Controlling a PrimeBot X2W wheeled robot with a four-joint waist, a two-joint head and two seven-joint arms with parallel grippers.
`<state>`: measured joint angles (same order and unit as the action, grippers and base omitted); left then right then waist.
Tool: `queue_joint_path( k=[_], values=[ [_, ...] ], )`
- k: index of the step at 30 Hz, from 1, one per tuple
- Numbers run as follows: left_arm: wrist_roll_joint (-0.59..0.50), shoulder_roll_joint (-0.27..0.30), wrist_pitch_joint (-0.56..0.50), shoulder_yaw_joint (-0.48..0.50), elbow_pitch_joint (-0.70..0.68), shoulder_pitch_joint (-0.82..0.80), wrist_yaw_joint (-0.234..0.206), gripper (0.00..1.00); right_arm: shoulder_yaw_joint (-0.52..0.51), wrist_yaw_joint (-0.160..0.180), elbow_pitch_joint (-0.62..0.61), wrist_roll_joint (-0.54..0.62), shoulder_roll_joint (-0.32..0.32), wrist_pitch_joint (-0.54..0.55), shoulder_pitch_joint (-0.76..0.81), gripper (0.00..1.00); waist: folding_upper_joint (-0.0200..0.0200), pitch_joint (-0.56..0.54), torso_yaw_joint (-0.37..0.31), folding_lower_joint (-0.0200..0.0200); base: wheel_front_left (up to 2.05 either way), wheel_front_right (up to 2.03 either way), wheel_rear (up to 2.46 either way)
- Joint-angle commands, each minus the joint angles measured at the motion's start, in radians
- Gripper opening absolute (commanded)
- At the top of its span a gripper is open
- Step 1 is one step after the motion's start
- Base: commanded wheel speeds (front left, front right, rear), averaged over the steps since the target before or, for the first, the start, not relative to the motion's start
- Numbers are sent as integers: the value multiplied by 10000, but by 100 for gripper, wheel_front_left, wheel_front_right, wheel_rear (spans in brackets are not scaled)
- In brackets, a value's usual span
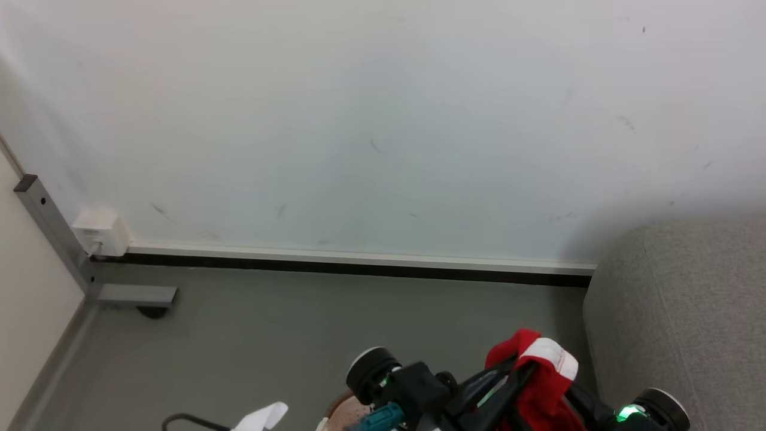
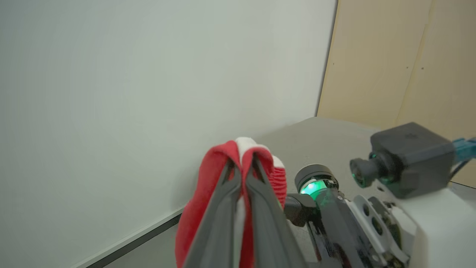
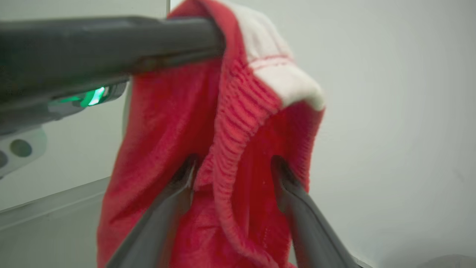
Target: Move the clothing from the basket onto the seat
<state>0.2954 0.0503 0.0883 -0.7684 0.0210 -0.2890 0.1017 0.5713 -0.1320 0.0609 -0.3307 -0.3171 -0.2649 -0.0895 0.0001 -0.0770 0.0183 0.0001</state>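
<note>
The clothing (image 1: 538,398), a bright red knitted piece with a white band, hangs in the air low in the head view, above the floor and just left of the grey seat (image 1: 688,311), not yet over its cushion. The left gripper (image 2: 243,162) is clamped on it: its 2 dark fingers are pressed together with the white-trimmed edge pinched near their tips and the rest draped down both sides. The right gripper (image 3: 234,167) stands with its 2 fingers well apart, their tips sunk among the red folds on either side of a ribbed band; whether they bear any of the weight cannot be told. A brown-rimmed, perforated sliver at the bottom edge of the head view is probably the basket (image 1: 342,413). The fabric looks light, limp and stretchy, so it should sag, swing and fold on itself rather than keep a shape; nothing about it seems fragile or slippery. The ribbed band or the stitched white hem likely gives the firmest hold, since a pinch on a single loose layer could slide out.
</note>
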Motion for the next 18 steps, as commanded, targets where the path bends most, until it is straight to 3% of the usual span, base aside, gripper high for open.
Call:
queue_joint_path(
  k=[1, 2, 3, 4, 5, 7, 8, 11, 13, 18],
  values=[
    [184, 28, -41, -96, -139, -53, 37, 0, 80, 25, 90, -186, -93, 8, 13, 100, -1, 11, -23, -1, 0, 0, 0],
    [295, 26, -52, -172, -197, -56, 54, 0, 163, 25, 135, -275, -113, 8, 1, 100, -1, 13, -38, -1, 0, 0, 0],
    [388, 26, -57, -209, -218, -48, 80, 0, 244, 25, 182, -397, -122, 8, -18, 71, -1, 12, -54, -1, 0, 0, 0],
    [417, 25, -71, -267, -234, -72, 97, 0, 317, 25, 231, -520, -147, 8, -53, 14, -1, 11, -70, -1, 0, 0, 0],
    [519, 24, -67, -304, -248, -79, 106, 0, 353, 25, 215, -670, -144, 8, -116, 0, -1, 10, -86, -1, 0, 0, 0],
    [657, 25, -33, -341, -212, -89, 104, 0, 429, 25, 213, -833, -187, 8, -187, 0, -1, 3, -130, -1, 0, 0, 0],
    [695, 40, -12, -338, -166, -94, 109, 17, 414, 25, 211, -918, -202, 8, -193, 0, -1, 0, -156, -1, 0, 0, 0],
    [675, 114, 57, -294, -24, -93, 64, 41, 305, 25, 172, -1070, -263, 7, -259, 0, -1, -9, -253, -1, 0, 0, 0],
    [646, 171, 100, -264, 109, -69, 9, 100, 143, 25, 112, -1142, -298, 7, -238, 0, -1, -22, -343, -1, 0, 0, 0],
    [686, 209, 173, -212, 511, 40, -112, 100, -499, 25, -70, -1066, -480, 7, -40, 0, -1, -5, -721, -1, 0, 0, 0]
  ],
)
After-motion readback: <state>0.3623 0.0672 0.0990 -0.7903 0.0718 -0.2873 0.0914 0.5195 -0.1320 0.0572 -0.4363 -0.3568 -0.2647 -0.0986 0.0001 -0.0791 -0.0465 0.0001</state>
